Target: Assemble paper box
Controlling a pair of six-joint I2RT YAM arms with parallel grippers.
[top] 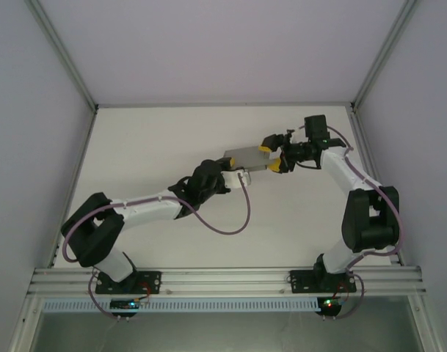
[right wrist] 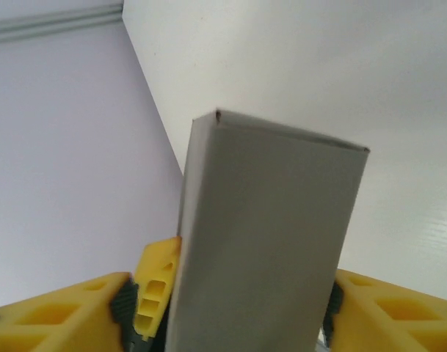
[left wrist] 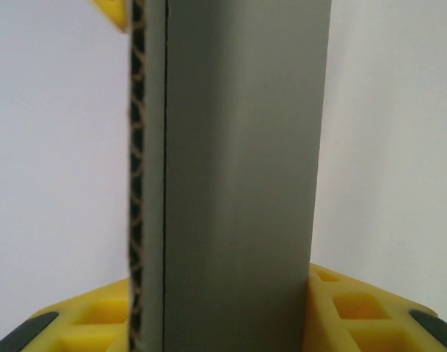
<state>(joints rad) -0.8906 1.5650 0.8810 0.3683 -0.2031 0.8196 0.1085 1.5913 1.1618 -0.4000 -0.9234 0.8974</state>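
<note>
paper box [left wrist: 238, 176]: upright, corrugated edge left | left end effector [left wrist: 222, 319]: flanks it

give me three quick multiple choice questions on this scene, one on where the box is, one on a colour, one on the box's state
1. Where is the paper box?
A) in the far left corner
B) between the two pairs of fingers, about mid-table
C) at the near edge

2. What colour are the fingers?
A) red
B) blue
C) yellow

3. What state is the box in?
A) folded into a rectangular box
B) a flat unfolded sheet
C) torn in two

Answers:
1 B: the top view shows it spanning from one pair to the other.
2 C: both wrist views show yellow fingers either side of it.
3 A: the right wrist view shows closed faces and a folded end.
</note>
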